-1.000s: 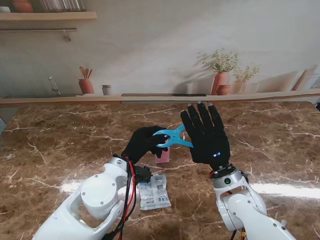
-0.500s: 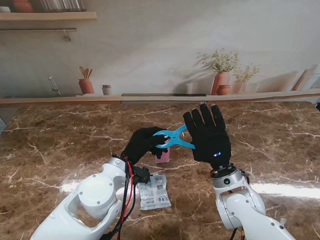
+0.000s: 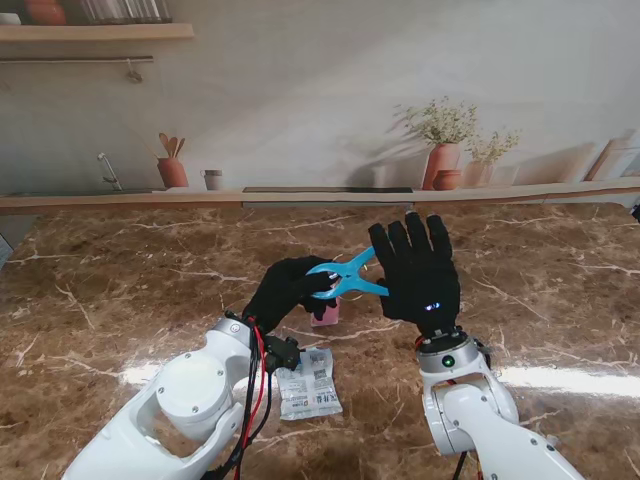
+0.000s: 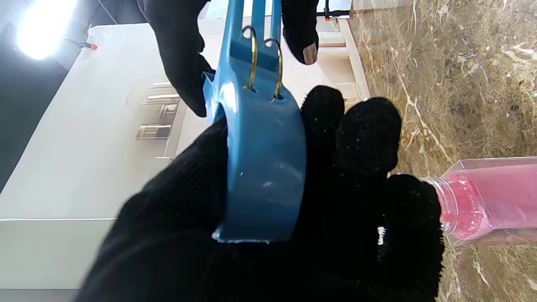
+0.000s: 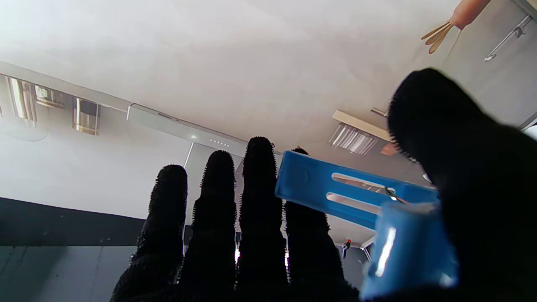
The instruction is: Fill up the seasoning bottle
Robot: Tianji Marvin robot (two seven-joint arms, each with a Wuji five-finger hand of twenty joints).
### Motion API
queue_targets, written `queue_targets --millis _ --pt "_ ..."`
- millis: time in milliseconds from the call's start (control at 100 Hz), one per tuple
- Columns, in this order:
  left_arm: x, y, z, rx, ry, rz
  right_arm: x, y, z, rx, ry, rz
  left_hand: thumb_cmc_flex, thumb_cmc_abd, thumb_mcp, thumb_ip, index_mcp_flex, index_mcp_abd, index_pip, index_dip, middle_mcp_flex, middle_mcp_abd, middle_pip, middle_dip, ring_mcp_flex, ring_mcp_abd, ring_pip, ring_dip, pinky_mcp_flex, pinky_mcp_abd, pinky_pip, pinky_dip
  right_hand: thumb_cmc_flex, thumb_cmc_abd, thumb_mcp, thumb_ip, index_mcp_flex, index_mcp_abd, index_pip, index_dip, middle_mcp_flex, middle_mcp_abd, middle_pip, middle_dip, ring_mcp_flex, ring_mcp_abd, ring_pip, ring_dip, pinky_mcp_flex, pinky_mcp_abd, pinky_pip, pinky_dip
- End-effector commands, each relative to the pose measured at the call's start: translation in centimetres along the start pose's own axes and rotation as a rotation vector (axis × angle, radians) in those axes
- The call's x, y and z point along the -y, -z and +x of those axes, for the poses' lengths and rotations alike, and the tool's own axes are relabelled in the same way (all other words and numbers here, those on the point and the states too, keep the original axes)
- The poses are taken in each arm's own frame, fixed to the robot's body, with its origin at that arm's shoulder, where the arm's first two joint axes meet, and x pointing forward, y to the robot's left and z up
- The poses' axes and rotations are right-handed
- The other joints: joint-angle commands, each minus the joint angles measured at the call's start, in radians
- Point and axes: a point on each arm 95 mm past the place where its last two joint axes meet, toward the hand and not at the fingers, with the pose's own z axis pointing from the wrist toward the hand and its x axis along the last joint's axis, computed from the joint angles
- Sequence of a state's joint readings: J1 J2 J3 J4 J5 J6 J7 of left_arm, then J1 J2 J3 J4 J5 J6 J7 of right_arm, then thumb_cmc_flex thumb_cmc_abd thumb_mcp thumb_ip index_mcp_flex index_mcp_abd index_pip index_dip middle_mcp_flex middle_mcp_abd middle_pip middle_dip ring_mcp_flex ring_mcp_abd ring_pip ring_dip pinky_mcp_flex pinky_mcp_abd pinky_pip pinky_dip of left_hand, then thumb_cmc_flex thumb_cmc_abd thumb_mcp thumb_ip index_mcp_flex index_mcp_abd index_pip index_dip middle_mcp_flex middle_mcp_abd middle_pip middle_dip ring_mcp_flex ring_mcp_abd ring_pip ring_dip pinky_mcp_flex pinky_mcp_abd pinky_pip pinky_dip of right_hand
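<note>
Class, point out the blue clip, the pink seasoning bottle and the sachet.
blue clip (image 3: 348,276): stand view, its pivot.
pink seasoning bottle (image 4: 491,197): left wrist view, its body.
sachet (image 3: 308,385): stand view, its printed face.

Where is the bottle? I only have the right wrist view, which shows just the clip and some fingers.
Observer: On the table, close by the left hand. The bottle is pink.
Operator: Is it capped?
Observer: No, the left wrist view shows its mouth open.
Operator: Which hand holds the clip?
Observer: The left hand grips the clip at one end.
</note>
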State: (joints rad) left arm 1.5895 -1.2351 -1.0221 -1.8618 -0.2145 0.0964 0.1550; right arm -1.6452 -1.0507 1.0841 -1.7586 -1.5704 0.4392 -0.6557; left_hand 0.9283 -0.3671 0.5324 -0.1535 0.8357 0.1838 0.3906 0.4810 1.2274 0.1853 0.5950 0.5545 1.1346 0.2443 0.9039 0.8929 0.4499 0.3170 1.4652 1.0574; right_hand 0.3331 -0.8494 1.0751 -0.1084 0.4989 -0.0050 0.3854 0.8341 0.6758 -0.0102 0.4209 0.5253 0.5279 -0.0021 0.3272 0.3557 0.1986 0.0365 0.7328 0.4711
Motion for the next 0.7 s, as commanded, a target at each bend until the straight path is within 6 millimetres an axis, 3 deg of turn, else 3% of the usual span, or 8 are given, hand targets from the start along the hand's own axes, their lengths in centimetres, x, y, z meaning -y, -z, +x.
queue_targets --millis 0,110,210,350,400,480,570,690 --pt "-0.18 0.19 -0.06 -0.001 0.005 -0.006 0.58 0.18 -0.17 0.006 0.008 0.016 0.041 0.024 -0.024 -0.019 -0.009 -0.114 0.485 0.015 0.053 -0.059 0.049 0.019 0.012 0.027 0.042 0.013 -0.019 -0.032 0.060 0.024 0.033 0.018 0.027 -0.018 0.074 -0.051 0.084 0.034 0.052 -0.063 0.048 0.023 0.042 -0.019 0.011 0.021 0.016 0.019 0.025 0.024" --pt "-0.14 0.23 -0.10 -0.001 0.004 -0.008 0.62 0.07 -0.16 -0.017 0.002 0.003 0.043 0.024 -0.025 -0.018 -0.009 -0.112 0.484 0.016 0.053 -0.058 0.048 0.020 0.011 0.030 0.041 0.014 -0.021 -0.031 0.059 0.025 0.029 0.011 0.028 -0.020 0.084 -0.080 0.085 0.052 0.051 -0.072 0.009 0.005 0.038 -0.034 -0.006 0.015 0.020 0.015 0.034 0.024" --pt "-0.05 0.20 -0.11 -0.004 -0.002 -0.010 0.68 -0.01 -0.22 -0.052 0.002 -0.012 0.044 0.025 -0.027 -0.017 -0.009 -0.112 0.483 0.018 0.052 -0.057 0.048 0.021 0.010 0.030 0.041 0.014 -0.022 -0.031 0.058 0.026 0.026 -0.001 0.031 -0.024 0.087 -0.112 0.050 0.038 0.010 -0.077 -0.113 -0.092 -0.014 -0.066 -0.064 -0.025 0.001 0.008 0.013 0.013" --pt "0.06 0.16 -0.04 -0.007 -0.005 -0.010 0.71 -0.02 -0.28 -0.084 0.006 -0.036 0.045 0.026 -0.030 -0.017 -0.010 -0.113 0.482 0.019 0.051 -0.055 0.048 0.022 0.010 0.029 0.040 0.015 -0.022 -0.032 0.057 0.027 0.025 -0.001 0.028 -0.023 0.063 -0.144 0.038 0.037 -0.172 -0.031 -0.265 -0.256 -0.179 -0.082 -0.132 -0.099 -0.047 -0.011 -0.024 0.004" --pt "0.07 0.14 -0.04 -0.008 -0.008 -0.009 0.67 0.03 -0.26 -0.091 0.002 -0.036 0.045 0.026 -0.031 -0.017 -0.008 -0.115 0.483 0.021 0.052 -0.058 0.049 0.023 0.011 0.029 0.041 0.016 -0.021 -0.031 0.058 0.027 0.022 0.001 0.028 -0.023 0.049 -0.144 0.032 0.036 -0.232 -0.018 -0.289 -0.278 -0.230 -0.084 -0.143 -0.108 -0.063 -0.017 -0.031 0.003" --pt "0.06 0.13 -0.03 -0.009 -0.004 -0.008 0.63 -0.02 -0.27 -0.114 -0.008 -0.052 0.047 0.025 -0.031 -0.016 -0.008 -0.112 0.482 0.022 0.051 -0.054 0.049 0.023 0.010 0.033 0.041 0.016 -0.021 -0.030 0.058 0.028 0.032 0.004 0.036 -0.019 0.028 -0.127 0.010 0.030 -0.209 -0.026 -0.246 -0.297 -0.237 -0.089 -0.116 -0.114 -0.076 -0.020 -0.040 0.006" --pt "0.01 0.13 -0.05 -0.012 -0.005 -0.009 0.57 -0.07 -0.26 -0.136 -0.011 -0.054 0.047 0.025 -0.032 -0.015 -0.007 -0.115 0.482 0.022 0.052 -0.055 0.049 0.024 0.010 0.031 0.042 0.018 -0.021 -0.030 0.058 0.029 0.049 0.006 0.064 -0.010 0.012 -0.084 -0.068 -0.026 -0.091 -0.054 -0.154 -0.253 -0.210 -0.078 -0.073 -0.098 -0.087 -0.016 -0.043 0.013" --pt "0.01 0.14 -0.06 -0.017 -0.003 -0.010 0.73 -0.03 -0.15 -0.140 -0.014 -0.047 0.048 0.024 -0.032 -0.015 -0.007 -0.118 0.481 0.022 0.052 -0.056 0.049 0.025 0.009 0.031 0.041 0.018 -0.022 -0.030 0.057 0.029 0.058 0.005 0.073 -0.009 0.060 -0.064 -0.066 -0.045 0.026 -0.067 -0.111 -0.211 -0.091 -0.049 -0.032 -0.077 -0.051 -0.003 -0.027 0.021"
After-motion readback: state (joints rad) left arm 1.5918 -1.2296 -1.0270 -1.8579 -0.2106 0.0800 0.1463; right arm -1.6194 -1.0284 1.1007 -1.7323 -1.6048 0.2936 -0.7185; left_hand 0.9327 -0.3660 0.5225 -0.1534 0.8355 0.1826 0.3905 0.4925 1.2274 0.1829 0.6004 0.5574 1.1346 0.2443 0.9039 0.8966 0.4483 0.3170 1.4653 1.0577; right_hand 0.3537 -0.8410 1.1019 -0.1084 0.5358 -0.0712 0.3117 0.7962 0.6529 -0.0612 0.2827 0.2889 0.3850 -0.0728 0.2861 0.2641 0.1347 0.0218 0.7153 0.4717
